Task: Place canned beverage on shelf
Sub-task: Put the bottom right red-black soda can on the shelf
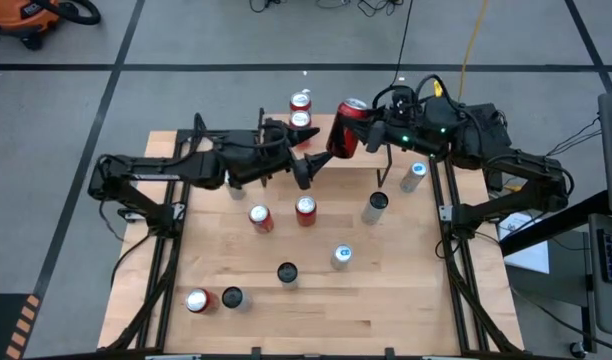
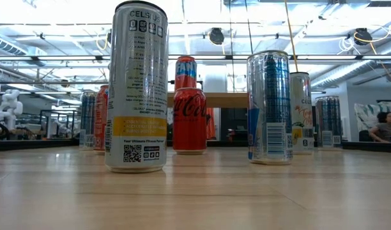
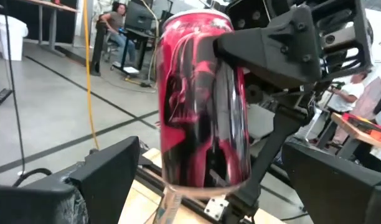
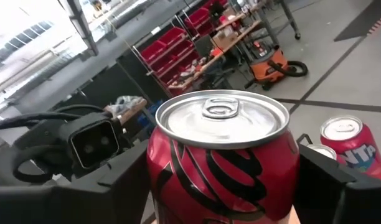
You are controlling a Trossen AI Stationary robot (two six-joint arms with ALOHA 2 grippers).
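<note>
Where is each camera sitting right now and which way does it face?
High view: above the table, facing down at a forward tilt; both arms show, the right claw shut on the red can, the left claw open beside it.
Low view: at tabletop height, looking level past standing cans to the shelf; no arm shows.
Left wrist view: past its own open fingers at the red can.
Right wrist view: down on the can's lid, between its fingers.
Both wrist views and the high view share the red can.

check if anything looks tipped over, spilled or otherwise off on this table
Nothing is spilled or damaged. The only can not standing upright is the dark red can, held tilted in the air in the right hand near the shelf, where two cans already stand. The left hand waits open beside it.
</note>
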